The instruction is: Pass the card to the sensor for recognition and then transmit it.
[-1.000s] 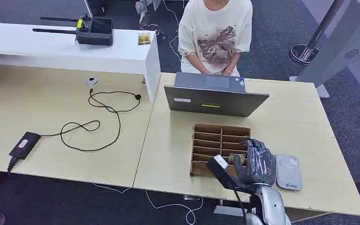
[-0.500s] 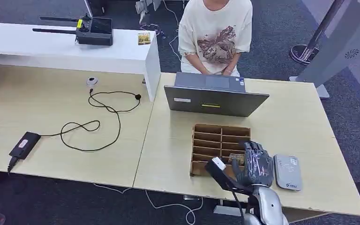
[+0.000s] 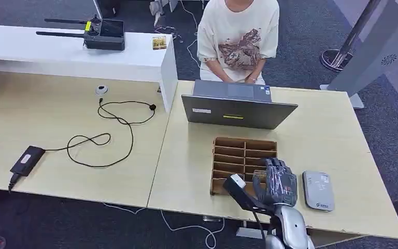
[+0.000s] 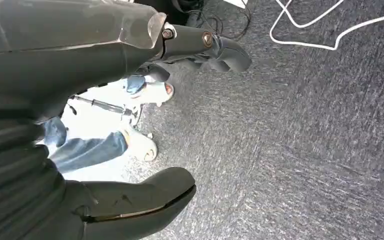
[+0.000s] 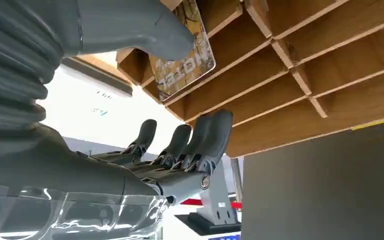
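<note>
In the head view the right hand (image 3: 275, 182) hides most of the small patterned gold-brown card (image 5: 186, 64), which stands in a near right slot of the brown cardboard divider tray (image 3: 238, 155), close to the light wooden tabletop's (image 3: 321, 129) near edge. Its fingers (image 5: 200, 137) are spread, the thumb touching the card. Since before, the hand has moved left, away from the grey flat card sensor (image 3: 318, 190). The card's long axis is tilted in the slot. The left hand (image 4: 130, 200) hangs over the carpet, holding nothing, fingers apart.

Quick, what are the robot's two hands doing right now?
Left robot hand: open, holding nothing.
Right robot hand: open over the card, not gripping it.
</note>
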You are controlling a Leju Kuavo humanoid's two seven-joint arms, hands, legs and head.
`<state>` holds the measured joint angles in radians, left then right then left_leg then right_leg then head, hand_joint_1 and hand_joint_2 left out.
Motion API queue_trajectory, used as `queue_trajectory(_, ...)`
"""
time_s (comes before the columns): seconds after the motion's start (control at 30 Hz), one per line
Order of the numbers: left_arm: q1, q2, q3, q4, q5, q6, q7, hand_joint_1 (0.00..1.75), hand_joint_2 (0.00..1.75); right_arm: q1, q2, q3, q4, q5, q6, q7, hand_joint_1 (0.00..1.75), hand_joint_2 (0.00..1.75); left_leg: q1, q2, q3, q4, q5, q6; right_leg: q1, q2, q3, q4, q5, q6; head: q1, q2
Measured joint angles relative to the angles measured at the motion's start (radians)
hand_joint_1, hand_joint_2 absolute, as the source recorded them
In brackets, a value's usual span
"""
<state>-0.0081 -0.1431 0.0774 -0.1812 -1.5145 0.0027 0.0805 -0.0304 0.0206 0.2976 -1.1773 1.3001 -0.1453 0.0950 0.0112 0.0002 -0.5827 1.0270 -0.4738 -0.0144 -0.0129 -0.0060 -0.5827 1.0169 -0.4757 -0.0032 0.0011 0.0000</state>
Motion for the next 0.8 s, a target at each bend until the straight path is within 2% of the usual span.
queue_trajectory(0.53, 0.000, 0.000, 0.000, 0.000, 0.000, 0.011, 0.000, 0.00, 1.75, -0.012, 0.000, -0.011, 0.055, 0.013, -0.018, 0.003, 0.87, 1.75, 0.000, 0.000, 0.000, 0.000, 0.000, 0.000, 0.000, 0.000, 0.000, 0.000, 0.000, 0.000, 0.000, 0.000)
queue_trajectory(0.67, 0.000, 0.000, 0.000, 0.000, 0.000, 0.012, 0.000, 0.00, 1.75, -0.017, 0.000, -0.018, 0.063, 0.015, -0.021, 0.003, 0.99, 1.75, 0.000, 0.000, 0.000, 0.000, 0.000, 0.000, 0.000, 0.000, 0.000, 0.000, 0.000, 0.000, 0.000, 0.000)
queue_trajectory(0.8, 0.000, 0.000, 0.000, 0.000, 0.000, 0.012, 0.000, 0.00, 1.75, -0.023, 0.000, -0.022, 0.068, 0.016, -0.021, 0.003, 0.98, 1.75, 0.000, 0.000, 0.000, 0.000, 0.000, 0.000, 0.000, 0.000, 0.000, 0.000, 0.000, 0.000, 0.000, 0.000)
